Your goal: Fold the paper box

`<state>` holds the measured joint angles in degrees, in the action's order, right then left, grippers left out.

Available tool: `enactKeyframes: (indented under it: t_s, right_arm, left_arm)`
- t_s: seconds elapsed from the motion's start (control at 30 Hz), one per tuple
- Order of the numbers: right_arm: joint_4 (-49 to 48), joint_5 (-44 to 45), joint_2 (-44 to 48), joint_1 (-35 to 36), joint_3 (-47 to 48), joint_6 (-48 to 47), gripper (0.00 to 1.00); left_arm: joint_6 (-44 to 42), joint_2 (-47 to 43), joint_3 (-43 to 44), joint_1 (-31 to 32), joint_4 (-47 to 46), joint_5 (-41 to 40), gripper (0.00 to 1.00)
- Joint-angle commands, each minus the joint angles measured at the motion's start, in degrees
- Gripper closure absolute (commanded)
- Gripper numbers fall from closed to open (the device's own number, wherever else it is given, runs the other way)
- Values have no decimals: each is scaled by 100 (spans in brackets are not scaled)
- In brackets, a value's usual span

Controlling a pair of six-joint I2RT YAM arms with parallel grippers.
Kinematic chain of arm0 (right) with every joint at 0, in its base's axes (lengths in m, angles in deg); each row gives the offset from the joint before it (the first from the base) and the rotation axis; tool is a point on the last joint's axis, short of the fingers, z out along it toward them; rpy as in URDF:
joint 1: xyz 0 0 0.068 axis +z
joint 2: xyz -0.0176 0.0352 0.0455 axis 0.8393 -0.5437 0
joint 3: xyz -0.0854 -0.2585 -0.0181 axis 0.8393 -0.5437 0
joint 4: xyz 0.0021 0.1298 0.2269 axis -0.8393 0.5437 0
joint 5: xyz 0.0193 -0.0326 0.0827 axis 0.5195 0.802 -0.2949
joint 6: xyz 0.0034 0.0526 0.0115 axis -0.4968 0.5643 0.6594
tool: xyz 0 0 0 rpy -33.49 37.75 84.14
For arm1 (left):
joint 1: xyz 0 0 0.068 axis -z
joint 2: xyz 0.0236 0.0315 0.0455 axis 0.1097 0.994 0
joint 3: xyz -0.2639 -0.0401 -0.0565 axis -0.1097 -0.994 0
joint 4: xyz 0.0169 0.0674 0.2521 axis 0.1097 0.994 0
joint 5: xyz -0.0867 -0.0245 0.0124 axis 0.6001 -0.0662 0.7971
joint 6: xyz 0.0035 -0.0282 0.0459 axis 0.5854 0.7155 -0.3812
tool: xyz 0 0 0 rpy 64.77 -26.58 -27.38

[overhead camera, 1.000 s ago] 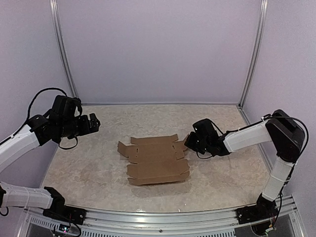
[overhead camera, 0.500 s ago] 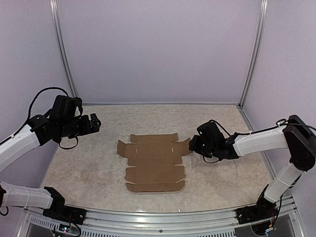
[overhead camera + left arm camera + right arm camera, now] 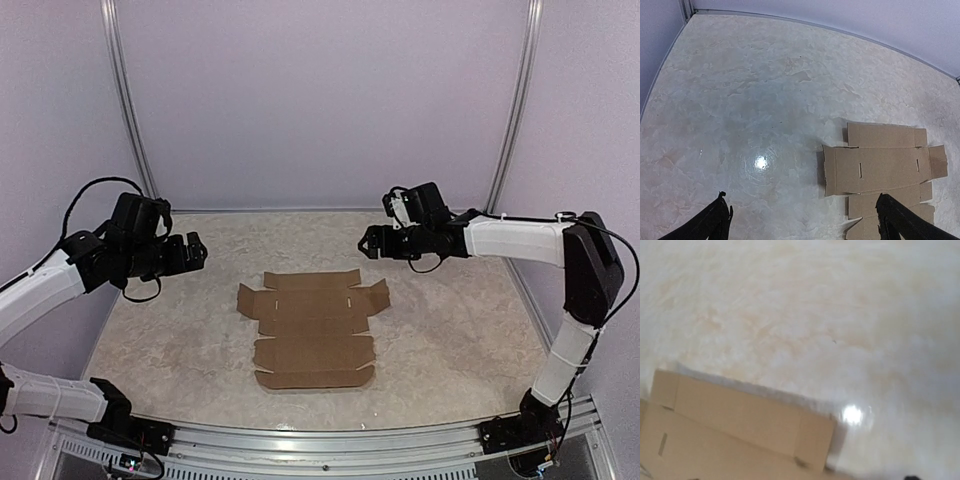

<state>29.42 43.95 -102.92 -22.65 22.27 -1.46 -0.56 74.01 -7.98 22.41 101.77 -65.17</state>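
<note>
Evidently barely begun: flat die-cut paper box lying unfolded on the table, touched by neither left gripper, spread wide, nor right gripper, opening wide; next, probably lowering onto a side flap to raise it.

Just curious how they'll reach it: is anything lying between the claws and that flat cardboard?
Nothing visible does. The paper box lies flat on the table, and only tabletop shows between it and the left gripper or the right gripper.

light: bright, even — soft shadows | glare: hotspot on table | right wrist: blurred
</note>
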Motion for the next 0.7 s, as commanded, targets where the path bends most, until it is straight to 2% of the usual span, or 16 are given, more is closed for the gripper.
enactKeyframes:
  t_s: [0.0,0.1,0.27,0.37,0.67]
  right_arm:
    - [1228,-1209,-947,-295,1028,-1110,10]
    - [1619,-1785,-1576,-478,1826,-1267,6]
    - [2152,-2676,-2575,-685,2918,-1415,5]
    - [2413,-2927,-3000,-715,3426,-1508,6]
    - [2707,-3492,-3909,-766,4253,-1457,22]
  left_arm:
    - [-51,80,204,51,119,-29,1]
    - [-6,84,249,63,216,-85,1]
    - [59,48,271,99,341,-161,1]
    - [98,41,292,116,403,-228,1]
    - [175,-6,282,135,482,-308,1]
